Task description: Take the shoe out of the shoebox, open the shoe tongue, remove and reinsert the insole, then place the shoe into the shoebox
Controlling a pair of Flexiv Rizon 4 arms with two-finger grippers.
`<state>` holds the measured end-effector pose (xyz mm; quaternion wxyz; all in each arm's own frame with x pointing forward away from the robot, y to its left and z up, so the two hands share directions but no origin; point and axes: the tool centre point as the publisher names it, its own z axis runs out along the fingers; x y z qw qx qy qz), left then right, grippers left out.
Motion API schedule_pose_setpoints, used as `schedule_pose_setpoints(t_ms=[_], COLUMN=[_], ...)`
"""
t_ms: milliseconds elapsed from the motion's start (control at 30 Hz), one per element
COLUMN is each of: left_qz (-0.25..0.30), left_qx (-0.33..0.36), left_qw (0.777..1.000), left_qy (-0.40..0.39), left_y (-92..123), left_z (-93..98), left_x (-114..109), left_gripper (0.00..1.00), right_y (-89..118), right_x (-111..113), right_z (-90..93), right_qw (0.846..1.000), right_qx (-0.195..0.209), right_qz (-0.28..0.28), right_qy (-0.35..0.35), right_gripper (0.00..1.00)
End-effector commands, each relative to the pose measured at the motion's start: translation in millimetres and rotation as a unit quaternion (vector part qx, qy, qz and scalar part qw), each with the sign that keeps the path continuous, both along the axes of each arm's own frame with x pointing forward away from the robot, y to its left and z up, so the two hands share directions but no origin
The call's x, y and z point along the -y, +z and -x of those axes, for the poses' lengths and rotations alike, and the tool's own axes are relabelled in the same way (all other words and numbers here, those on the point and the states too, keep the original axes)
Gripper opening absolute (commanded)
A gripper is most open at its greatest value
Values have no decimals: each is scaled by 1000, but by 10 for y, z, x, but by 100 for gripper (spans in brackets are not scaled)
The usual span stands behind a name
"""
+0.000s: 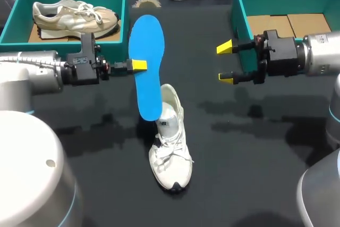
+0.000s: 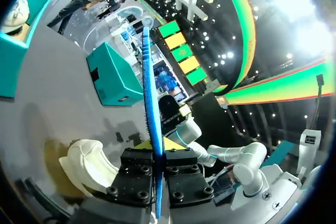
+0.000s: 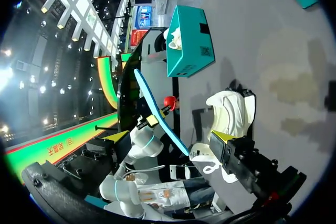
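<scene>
Over the dark table [image 1: 255,147], head view: left gripper [image 1: 137,65] pinches the blue insole [image 1: 147,62], its lower end at the white shoe's [image 1: 171,142] heel; right gripper [image 1: 227,63] stands wide open beside the teal shoebox [image 1: 240,19]; left wrist view: insole [image 2: 148,93] edge-on, clamped between the fingers, shoe [image 2: 86,163] beside them; right wrist view: insole [image 3: 157,111] and shoe [image 3: 231,111] ahead of the spread fingers.

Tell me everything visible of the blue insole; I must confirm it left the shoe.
The thin, flat, foot-shaped bright blue insole, foam by its look, is clamped at one long edge by the left gripper, above the table. In the head view its near end overlaps the white sneaker's opening; contact unclear.
</scene>
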<state>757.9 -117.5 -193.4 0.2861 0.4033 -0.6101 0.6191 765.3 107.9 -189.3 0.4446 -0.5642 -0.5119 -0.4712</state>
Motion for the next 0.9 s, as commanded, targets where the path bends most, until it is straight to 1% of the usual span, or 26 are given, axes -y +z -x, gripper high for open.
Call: schedule_pose_setpoints(t_ms=[33, 167, 400, 633, 767, 900], left_qz=[-21, -26, -30, -32, -33, -42], left_qx=[96, 164, 228, 305, 355, 418], left_qw=[995, 986, 973, 952, 934, 907], left_qy=[29, 28, 12, 4, -5, -22], left_y=[151, 273, 502, 658, 691, 736], left_z=[41, -18, -101, -154, -197, -235], left_x=[-48, -72, -51, -24, -17, -16], left_gripper=[0, 0, 0, 0, 0, 0], right_y=[-11, -28, -28, -28, -28, -28], right_x=[-11, 17, 17, 17, 17, 17], right_z=[-17, -38, -38, -38, -38, -38], right_qw=[1000, 1000, 1000, 1000, 1000, 1000], right_qx=[-2, -10, -10, -10, -10, -10], right_qz=[-1, -7, -7, -7, -7, -7], right_qy=[0, -1, -1, -1, -1, -1], right_gripper=[100, 100, 100, 100, 100, 100])
